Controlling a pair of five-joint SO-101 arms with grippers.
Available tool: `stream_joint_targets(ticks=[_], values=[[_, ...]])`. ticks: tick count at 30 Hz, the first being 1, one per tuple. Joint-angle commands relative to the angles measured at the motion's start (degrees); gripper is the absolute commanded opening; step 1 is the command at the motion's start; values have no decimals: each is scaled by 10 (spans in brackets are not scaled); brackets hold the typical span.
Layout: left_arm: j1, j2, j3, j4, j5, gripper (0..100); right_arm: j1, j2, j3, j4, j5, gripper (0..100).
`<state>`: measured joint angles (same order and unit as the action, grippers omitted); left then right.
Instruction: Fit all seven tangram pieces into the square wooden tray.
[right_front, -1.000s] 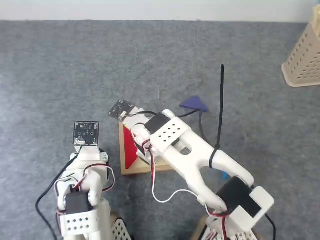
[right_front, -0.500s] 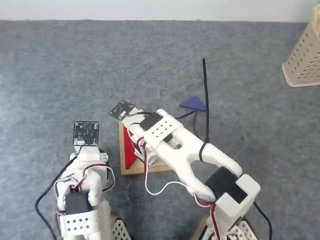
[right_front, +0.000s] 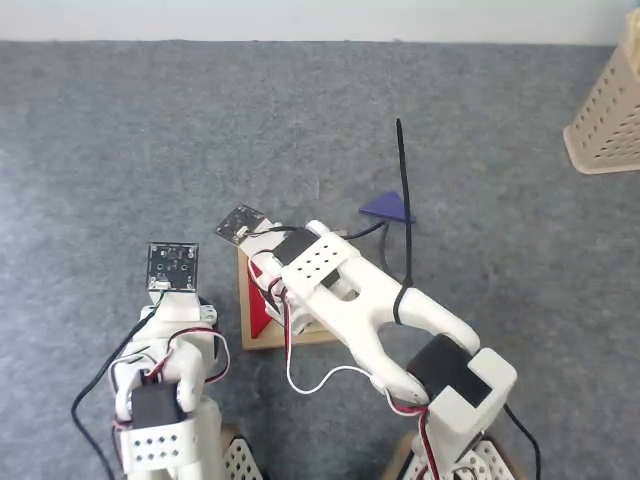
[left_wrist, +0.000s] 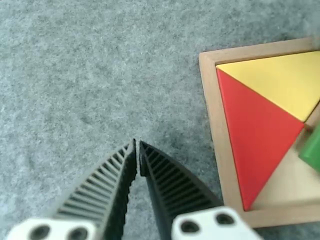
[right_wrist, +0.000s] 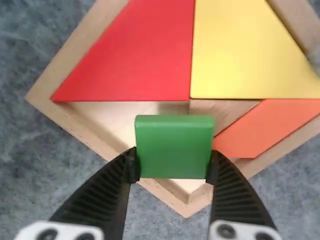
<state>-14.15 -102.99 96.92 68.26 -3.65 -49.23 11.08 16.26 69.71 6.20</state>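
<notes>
The step in hand is seating the green square (right_wrist: 172, 145) in the tray (right_wrist: 72, 55). The right gripper (right_wrist: 172, 165) has its fingers clamped on two opposite sides of the square and holds it above the bare wood left in the tray. A red triangle (right_wrist: 135, 55), a yellow triangle (right_wrist: 240, 50) and an orange piece (right_wrist: 255, 130) already lie flat inside. The square's edges look parallel to the red triangle's short edge facing the bare wood, so little wrist turn seems needed. The next move probably calls for a straight descent that slides the square against that short edge and beside the orange piece, then a release only once it sits flat.

The left gripper (left_wrist: 136, 150) hangs over the carpet at about 9 o'clock from the tray in the high view, fingers together on nothing. A blue triangle (right_front: 387, 207) lies on the carpet at about 2 o'clock from the tray, well apart, not yet fitted
</notes>
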Motion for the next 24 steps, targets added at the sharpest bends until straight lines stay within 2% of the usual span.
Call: stream_joint_targets(ticks=[1,7,13,21,24], values=[[-2,-4,-3,1,-3,12,-6,-15,-33,8,-4,176],[-2,-4,-3,1,-3,12,-6,-15,-40,11,-8,180],[-2,-4,-3,1,-3,12,-26,-15,-42,13,-5,275],[-2,-4,-3,1,-3,12,-15,-16,-43,13,-5,274],[-2,-4,-3,1,-3,12,3,-40,-40,14,-4,235]])
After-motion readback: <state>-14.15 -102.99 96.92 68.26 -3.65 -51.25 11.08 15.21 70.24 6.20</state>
